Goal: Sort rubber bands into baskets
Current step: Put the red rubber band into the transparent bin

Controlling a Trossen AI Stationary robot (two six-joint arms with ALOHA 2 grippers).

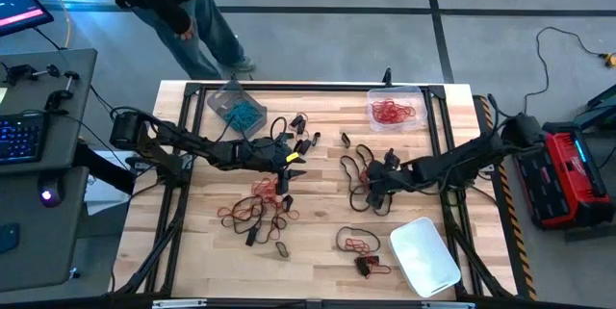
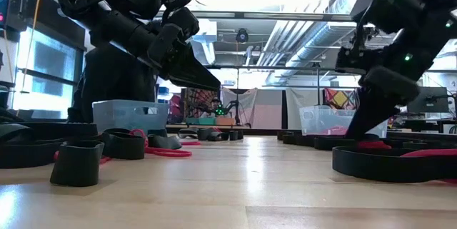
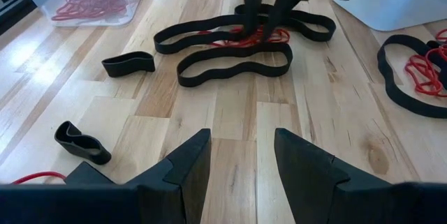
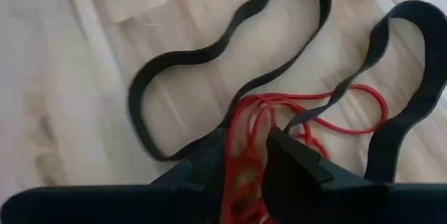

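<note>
Red rubber bands (image 4: 260,112) lie in a small bunch among long black bands (image 4: 209,56) right of the table's middle. My right gripper (image 4: 246,153) is closing on that bunch, pointing steeply down, one finger on each side of the red loops; the left wrist view shows it (image 3: 269,15) from the front. My left gripper (image 3: 241,140) waits open above bare wood at mid-table (image 1: 294,162). Of the baskets, the grey-tinted one (image 1: 236,105) holds teal bands and the clear one (image 1: 395,109) holds red ones, both at the far edge. The whitish basket (image 1: 423,256) sits near right. My right gripper comes at the red bunch (image 4: 241,137) from above, slanting down, and red loops run through the gap between its fingers (image 4: 297,161). The bunch lies flat on the table. Whether the fingertips touch the bands, I cannot tell.
More red and black bands lie left of centre (image 1: 255,208) and near the front edge (image 1: 358,244). Short black loops (image 3: 129,63) are scattered at mid-table. A person (image 1: 183,11) stands beyond the far edge. A bare strip of wood lies between the two grippers.
</note>
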